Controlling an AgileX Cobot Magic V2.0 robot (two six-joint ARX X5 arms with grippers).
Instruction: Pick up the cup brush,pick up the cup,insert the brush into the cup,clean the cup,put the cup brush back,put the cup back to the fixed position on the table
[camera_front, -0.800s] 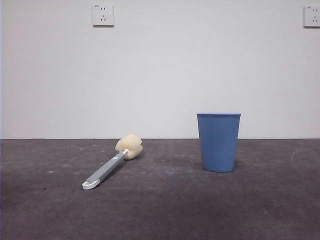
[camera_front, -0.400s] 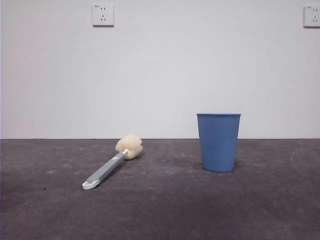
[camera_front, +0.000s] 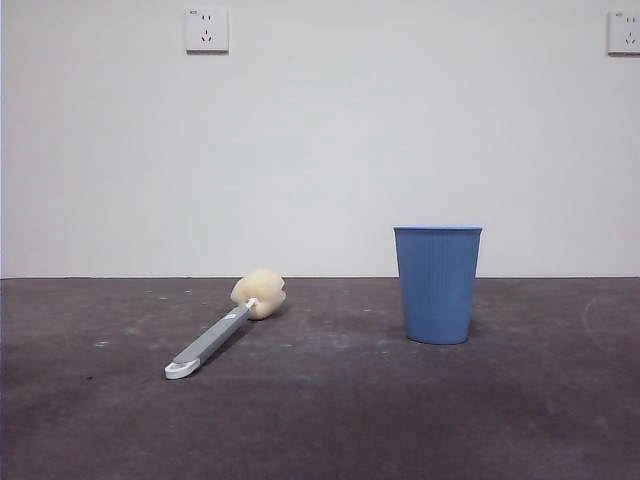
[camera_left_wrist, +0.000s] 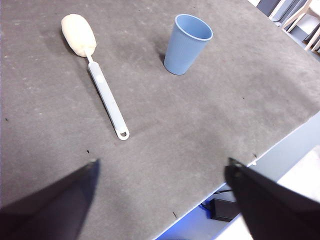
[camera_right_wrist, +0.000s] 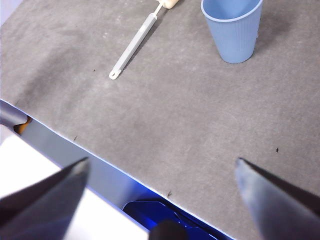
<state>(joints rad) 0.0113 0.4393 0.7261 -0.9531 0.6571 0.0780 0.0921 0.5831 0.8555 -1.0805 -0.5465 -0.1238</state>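
Note:
The cup brush (camera_front: 222, 331) lies flat on the table (camera_front: 330, 420) at the left, its cream sponge head away from the camera and its white looped end nearer. It also shows in the left wrist view (camera_left_wrist: 102, 87) and the right wrist view (camera_right_wrist: 136, 42). The blue cup (camera_front: 437, 284) stands upright to its right, seen too in the left wrist view (camera_left_wrist: 185, 44) and the right wrist view (camera_right_wrist: 234, 27). My left gripper (camera_left_wrist: 161, 170) and right gripper (camera_right_wrist: 161, 167) are both open and empty, held high above the table's near edge, well short of both things.
Two wall sockets (camera_front: 206, 29) sit on the white wall behind. The table's near edge (camera_right_wrist: 100, 157) runs below both grippers, with floor and a blue-lit object (camera_right_wrist: 155, 212) beyond it. Chair legs (camera_left_wrist: 300, 20) stand past the table's far corner.

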